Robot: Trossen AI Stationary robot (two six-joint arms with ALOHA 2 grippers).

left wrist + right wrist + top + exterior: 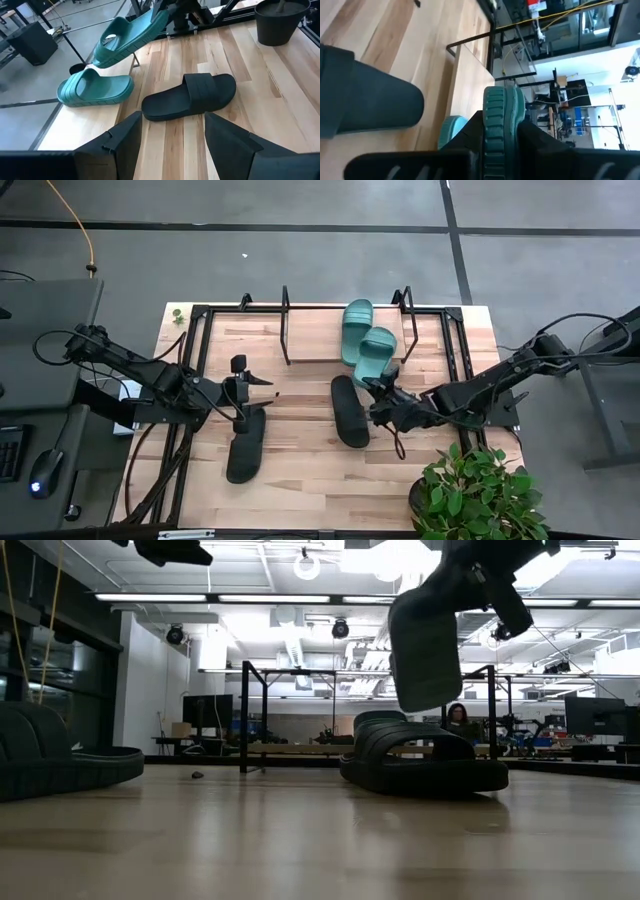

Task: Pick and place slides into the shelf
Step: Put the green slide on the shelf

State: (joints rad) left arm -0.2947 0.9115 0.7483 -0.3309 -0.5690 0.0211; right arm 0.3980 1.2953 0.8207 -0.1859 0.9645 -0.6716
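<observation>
One teal slide (357, 320) lies flat on the shelf's wooden board (315, 330). My right gripper (380, 385) is shut on a second teal slide (375, 355), which hangs in the air just in front of the shelf. A black slide (349, 410) rests on its sole on the table beside that gripper; another black slide (246, 445) lies near the front left. My left gripper (262, 390) hovers open over the table between the two black slides, with nothing between its fingers (122, 145). My right gripper pinches the heel end (505, 117) of the teal slide (130, 35) between its two fingers, one on the footbed and one on the sole. The fingers come nearly level from the table's near right and lie along the slide. The slide is clear of the table, slanting, toe end toward the shelf.
Thin black frame bars (285, 325) (408, 310) stand up from the shelf at both ends of its board. A potted plant (475, 495) stands at the table's near right corner, close to my right arm. Bare tabletop shows along the near edge between the black slides.
</observation>
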